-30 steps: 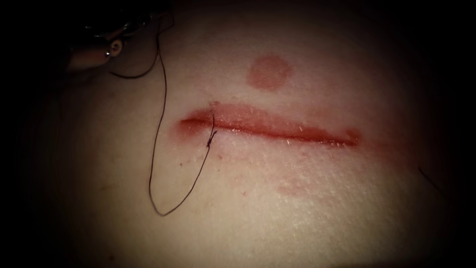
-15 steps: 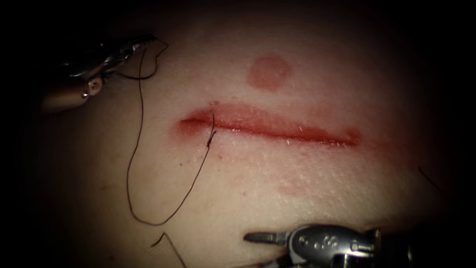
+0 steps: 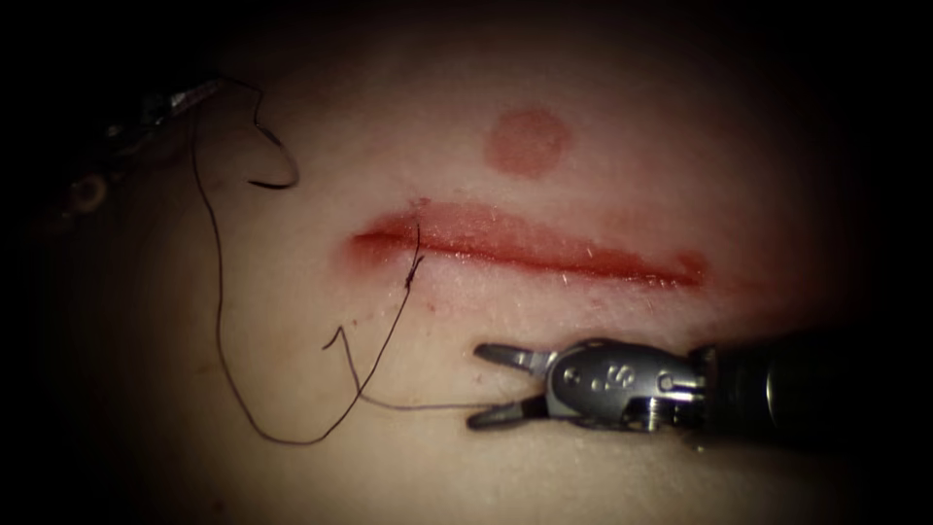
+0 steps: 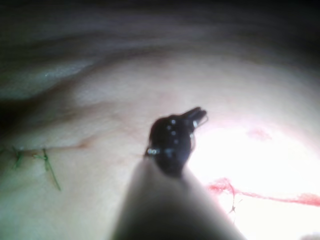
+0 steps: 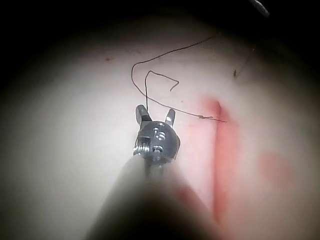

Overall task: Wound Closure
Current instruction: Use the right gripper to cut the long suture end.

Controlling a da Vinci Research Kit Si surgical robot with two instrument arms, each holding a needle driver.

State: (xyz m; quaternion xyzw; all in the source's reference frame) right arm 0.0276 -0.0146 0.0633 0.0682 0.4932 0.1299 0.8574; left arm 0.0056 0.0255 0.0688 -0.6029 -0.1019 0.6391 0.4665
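While the left end effector [image 3: 190, 95] is sitting at the dim far-left edge of the endoscope view, its jaws are pinching the thread [image 3: 216, 292]; I cannot make out the needle. From there the thread is hanging down over the tissue [image 3: 583, 457], looping low, then climbing to a knot [image 3: 413, 275] at the cut's [image 3: 530, 248] left end. A separate loose piece of thread is running across that loop rightward to the right end effector [image 3: 484, 386], which is lying just below the cut with jaws spread, the lower tip touching that piece, gripping nothing.
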